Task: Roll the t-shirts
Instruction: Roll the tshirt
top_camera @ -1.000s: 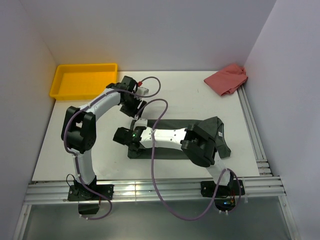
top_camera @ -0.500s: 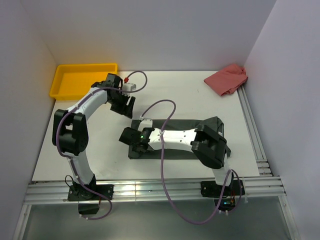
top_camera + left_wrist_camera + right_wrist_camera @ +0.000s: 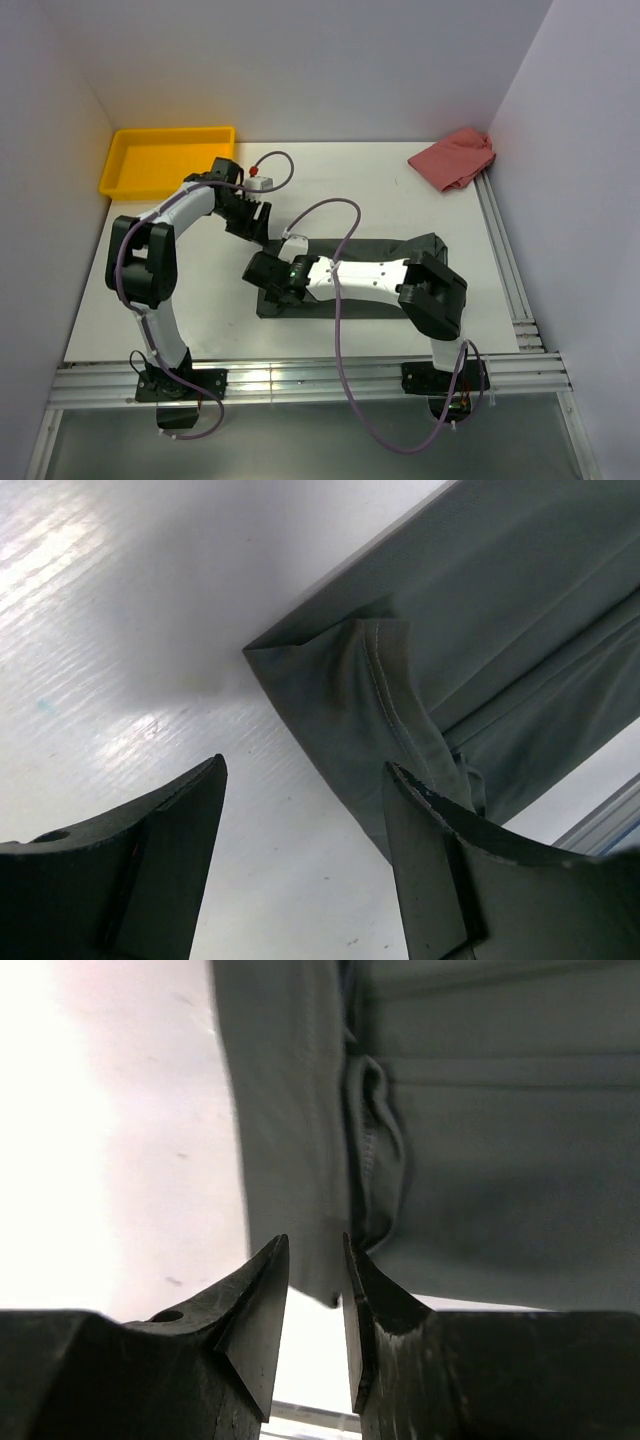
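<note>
The dark charcoal t-shirt lies folded into a long strip across the table's middle. My left gripper is open and empty, low over the white table just beside the strip's far left corner. In the left wrist view that corner lies just beyond the wide-apart gripper. My right gripper hovers at the strip's left end, its arm lying along the shirt. In the right wrist view the gripper has its jaws narrowly apart with nothing between them. The shirt's folded end lies just past the tips.
A yellow tray stands at the back left. A red cloth lies at the back right. Aluminium rails run along the right and front edges. White walls close in three sides.
My left gripper has shifted only slightly near the shirt's far left corner. My right gripper has risen slightly over the strip's left end.
</note>
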Available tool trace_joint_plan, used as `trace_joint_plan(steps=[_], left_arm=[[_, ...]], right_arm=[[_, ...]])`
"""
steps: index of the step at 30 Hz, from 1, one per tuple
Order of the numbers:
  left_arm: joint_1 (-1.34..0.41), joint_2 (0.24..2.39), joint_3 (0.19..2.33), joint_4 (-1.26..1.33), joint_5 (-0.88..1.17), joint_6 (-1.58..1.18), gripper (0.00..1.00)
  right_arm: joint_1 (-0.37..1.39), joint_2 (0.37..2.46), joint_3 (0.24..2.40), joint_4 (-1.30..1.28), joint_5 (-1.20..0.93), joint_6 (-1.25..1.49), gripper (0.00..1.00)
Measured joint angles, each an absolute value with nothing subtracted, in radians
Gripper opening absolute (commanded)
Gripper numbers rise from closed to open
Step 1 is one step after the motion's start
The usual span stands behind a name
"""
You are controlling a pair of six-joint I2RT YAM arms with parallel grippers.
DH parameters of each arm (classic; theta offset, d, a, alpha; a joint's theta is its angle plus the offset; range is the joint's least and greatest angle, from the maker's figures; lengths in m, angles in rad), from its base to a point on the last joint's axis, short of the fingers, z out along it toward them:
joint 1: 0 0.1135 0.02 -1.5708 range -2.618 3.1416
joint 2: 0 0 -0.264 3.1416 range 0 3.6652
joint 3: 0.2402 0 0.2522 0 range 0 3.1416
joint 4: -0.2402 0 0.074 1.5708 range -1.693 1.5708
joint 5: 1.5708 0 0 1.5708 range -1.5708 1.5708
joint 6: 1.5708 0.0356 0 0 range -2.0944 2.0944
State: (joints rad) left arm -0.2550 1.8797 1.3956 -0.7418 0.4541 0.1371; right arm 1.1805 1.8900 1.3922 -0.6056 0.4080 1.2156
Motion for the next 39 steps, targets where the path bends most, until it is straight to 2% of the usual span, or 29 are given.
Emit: trace_joint_plan(steps=[11, 23, 31, 39], left_arm=[[-0.244, 1.964, 1.380, -0.706, 0.532, 0.130, 0.66], [-0.230, 2.006, 1.368, -0.690, 0.608, 0.106, 0.57], [-0.226, 2.032, 1.369, -0.685, 0.644, 0.064, 0.31], [-0.226, 2.034, 1.367, -0.684, 0.631, 0.025, 0.07]], right_arm=[[1.188, 1.890, 1.254, -0.543, 0.353, 1.240, 0.32], [1.188, 1.914, 1.253, -0.533, 0.346, 1.240, 0.29], [1.188, 1.914, 1.311, -0.610, 0.374, 1.236, 0.40], [1.206, 1.914, 1.472, -0.729, 0.436, 1.222, 0.42]])
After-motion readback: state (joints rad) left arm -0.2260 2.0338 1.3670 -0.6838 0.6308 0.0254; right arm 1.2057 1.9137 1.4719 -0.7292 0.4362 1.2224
